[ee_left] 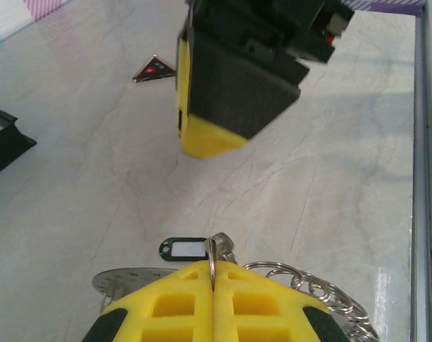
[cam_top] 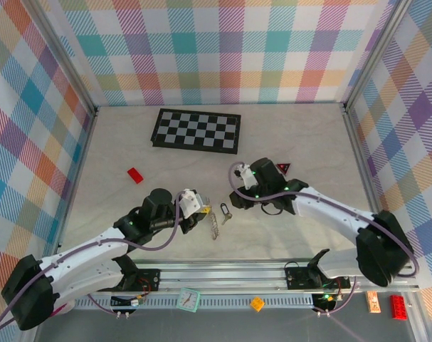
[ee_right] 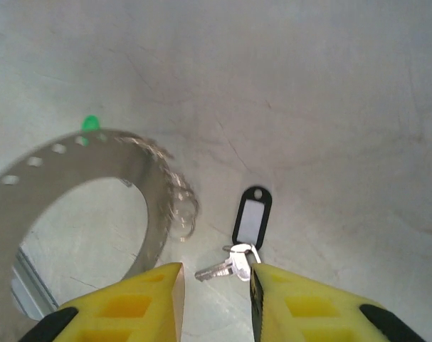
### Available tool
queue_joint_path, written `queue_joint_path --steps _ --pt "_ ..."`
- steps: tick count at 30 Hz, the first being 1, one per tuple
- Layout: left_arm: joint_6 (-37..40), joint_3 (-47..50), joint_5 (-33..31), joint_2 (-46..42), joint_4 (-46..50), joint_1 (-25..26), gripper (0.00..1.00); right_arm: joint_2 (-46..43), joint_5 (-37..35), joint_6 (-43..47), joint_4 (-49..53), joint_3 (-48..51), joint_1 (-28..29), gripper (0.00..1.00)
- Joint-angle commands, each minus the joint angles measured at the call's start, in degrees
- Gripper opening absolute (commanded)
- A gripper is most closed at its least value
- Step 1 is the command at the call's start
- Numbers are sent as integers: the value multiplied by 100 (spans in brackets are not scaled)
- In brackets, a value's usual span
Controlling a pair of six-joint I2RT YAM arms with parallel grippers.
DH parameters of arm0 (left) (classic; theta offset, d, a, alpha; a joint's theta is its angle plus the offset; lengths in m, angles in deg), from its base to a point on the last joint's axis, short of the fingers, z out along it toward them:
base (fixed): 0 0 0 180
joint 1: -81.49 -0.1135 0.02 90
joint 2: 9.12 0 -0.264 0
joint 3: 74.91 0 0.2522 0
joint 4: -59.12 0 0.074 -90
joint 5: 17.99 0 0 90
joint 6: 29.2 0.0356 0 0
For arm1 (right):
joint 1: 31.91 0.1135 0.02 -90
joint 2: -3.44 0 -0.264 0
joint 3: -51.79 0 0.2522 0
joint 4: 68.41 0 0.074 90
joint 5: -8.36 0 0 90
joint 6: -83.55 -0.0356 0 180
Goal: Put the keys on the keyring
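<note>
Pinching keyring (ee_right: 102, 158), left fingers (ee_left: 180, 303) closed; right fingers (ee_right: 134, 303) parted over keys (ee_right: 226, 267).

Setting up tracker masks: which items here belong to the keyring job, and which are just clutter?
Job:
- keyring, pinched in the shut left gripper
- keys with black tag, on the table by the open right gripper

Lying about:
- checkerboard
- red brick
- red triangle

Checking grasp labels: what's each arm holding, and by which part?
Left fingers shut on the keyring, pinching a thin wire loop at its rim. Right fingers open, holding nothing; the key lies loose between their tips.
</note>
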Motion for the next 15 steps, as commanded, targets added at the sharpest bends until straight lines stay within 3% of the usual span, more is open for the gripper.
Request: queue_joint_path --steps 1,7,15 --pt "-147 -219 -261 -241 233 -17 0 408 -412 -832 741 -367 230 31" --pt "-334 -230 -725 -685 576 -12 0 1333 -672 -1151 1156 -939 600 37" --pt "-428 -126 -1050 -990 650 -19 0 2229 -967 -1580 1641 -1549 645 39"
